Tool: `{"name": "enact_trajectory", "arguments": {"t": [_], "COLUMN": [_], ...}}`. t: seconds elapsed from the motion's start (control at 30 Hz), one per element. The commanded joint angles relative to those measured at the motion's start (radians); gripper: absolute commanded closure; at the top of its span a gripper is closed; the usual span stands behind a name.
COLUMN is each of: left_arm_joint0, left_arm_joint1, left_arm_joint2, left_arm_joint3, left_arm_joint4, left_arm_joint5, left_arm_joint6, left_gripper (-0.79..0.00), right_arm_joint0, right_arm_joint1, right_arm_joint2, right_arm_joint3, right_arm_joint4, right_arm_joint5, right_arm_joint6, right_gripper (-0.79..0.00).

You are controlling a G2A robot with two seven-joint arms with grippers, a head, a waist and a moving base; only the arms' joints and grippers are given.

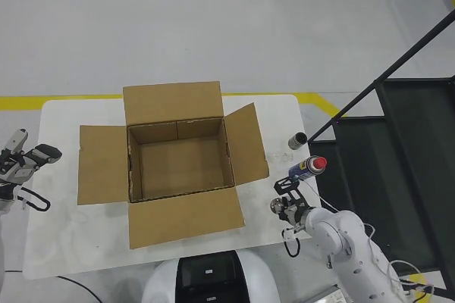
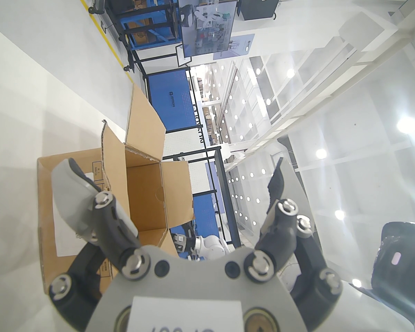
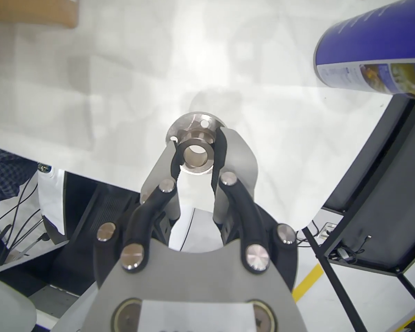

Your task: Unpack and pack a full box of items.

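An open cardboard box stands mid-table with all flaps spread; nothing shows inside it. My right gripper is at the table's front right corner, shut on a metal flanged bushing whose flange sits just above the white tabletop. A blue spray can with a red cap stands just behind it, its blue body close to the fingers. My left gripper hangs open off the table's left edge, raised and pointing toward the box, with nothing between its fingers.
A small dark metal cylinder stands at the table's right edge. A black metal stair frame rises just right of the table. White tabletop lies bare left of and in front of the box.
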Motion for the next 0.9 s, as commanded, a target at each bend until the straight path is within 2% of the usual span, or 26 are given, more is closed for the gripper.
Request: {"name": "enact_trajectory", "arguments": {"t": [0.0,0.23,0.37,0.5,0.63,0.87], "left_arm_joint0": [0.000,0.000,0.000,0.000,0.000,0.000], "left_arm_joint1": [0.000,0.000,0.000,0.000,0.000,0.000], "left_arm_joint2": [0.000,0.000,0.000,0.000,0.000,0.000], "left_arm_joint3": [0.000,0.000,0.000,0.000,0.000,0.000], "left_arm_joint4": [0.000,0.000,0.000,0.000,0.000,0.000], "left_arm_joint5": [0.000,0.000,0.000,0.000,0.000,0.000], "left_arm_joint6": [0.000,0.000,0.000,0.000,0.000,0.000], "left_gripper": [-0.785,-0.785,-0.785,-0.785,-0.785,-0.785], "right_arm_joint0": [-0.043,-0.166,-0.189,-0.117,0.002,0.234], "right_arm_joint1": [0.004,0.020,0.027,0.032,0.034,0.026], "right_arm_joint2": [0.027,0.125,0.150,0.119,0.033,-0.170], "right_arm_joint3": [-0.065,-0.290,-0.381,-0.381,-0.381,-0.381], "right_arm_joint4": [0.025,0.086,0.070,0.079,0.093,0.111], "right_arm_joint5": [-0.030,-0.127,-0.151,-0.193,-0.211,-0.154], "right_arm_joint6": [0.005,0.064,0.120,0.137,0.203,0.370], "right_gripper": [0.000,0.000,0.000,0.000,0.000,0.000]}}
